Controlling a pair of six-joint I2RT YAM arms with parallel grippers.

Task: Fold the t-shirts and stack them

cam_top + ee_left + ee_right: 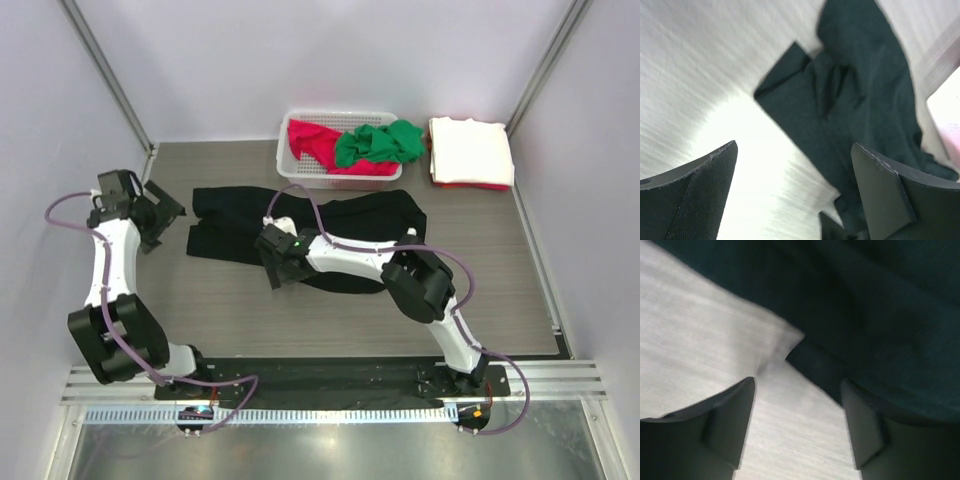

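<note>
One folded white t-shirt stack (pixel 470 150) lies far right of the right gripper (pixel 274 270), whose jaws stand apart at the near hem of the unfolded black t-shirt (pixel 330 225) on the counter (pixel 250 310), the left gripper (pixel 165 215) is wide and empty beside its sleeve, and the red t-shirt (pixel 305 140) and green t-shirt (pixel 380 143) wait in the basket (pixel 284 160) beyond.

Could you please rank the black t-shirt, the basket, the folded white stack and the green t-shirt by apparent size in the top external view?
Largest to smallest:
1. black t-shirt, spread out
2. basket
3. folded white stack
4. green t-shirt, bunched in the basket
</note>
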